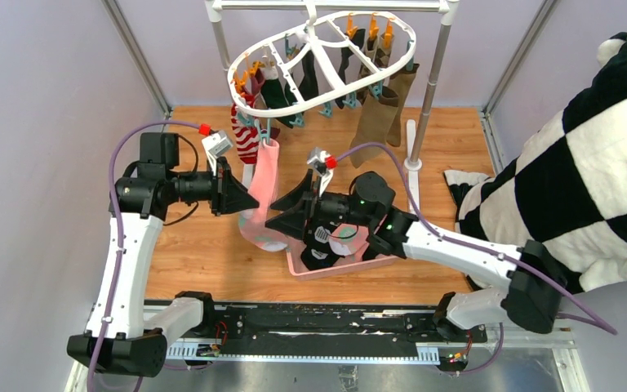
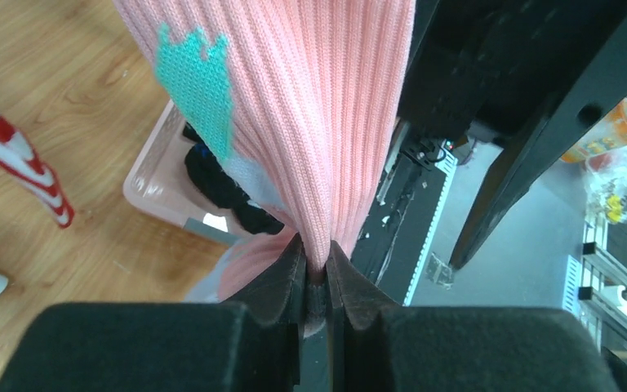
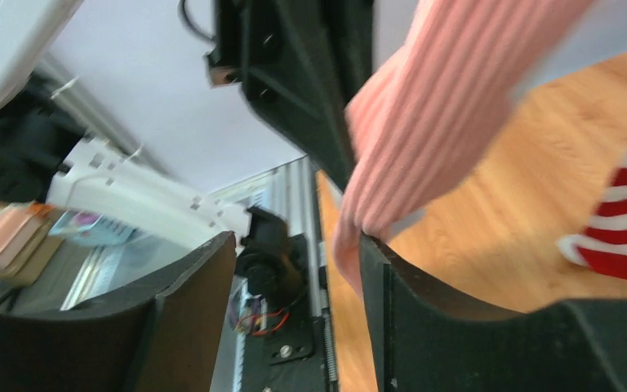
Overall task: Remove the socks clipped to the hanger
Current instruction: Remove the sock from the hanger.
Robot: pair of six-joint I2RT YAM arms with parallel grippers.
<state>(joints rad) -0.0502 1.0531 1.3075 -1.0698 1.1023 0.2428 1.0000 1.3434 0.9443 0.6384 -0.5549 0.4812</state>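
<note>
The white oval hanger point(image 1: 318, 57) hangs from the pole rack at the back. Red-white striped point(image 1: 245, 135), black point(image 1: 306, 82) and olive-brown socks point(image 1: 380, 114) are clipped to it. A pink sock point(image 1: 265, 180) with a teal patch hangs from a front clip. My left gripper point(image 1: 253, 200) is shut on its lower part, and the left wrist view shows the fabric point(image 2: 310, 98) pinched between the pads point(image 2: 317, 273). My right gripper point(image 1: 282, 208) is open just right of the sock. In the right wrist view the sock point(image 3: 433, 122) brushes one fingertip point(image 3: 375, 249) of that gripper point(image 3: 294, 278).
A pink slotted basket point(image 1: 306, 272) holding several socks sits under the right arm near the front edge. The grey pole rack point(image 1: 429, 90) stands at the back. A black-and-white checked plush cloth point(image 1: 580, 171) lies at the right. The striped sock also shows in the left wrist view point(image 2: 24, 171).
</note>
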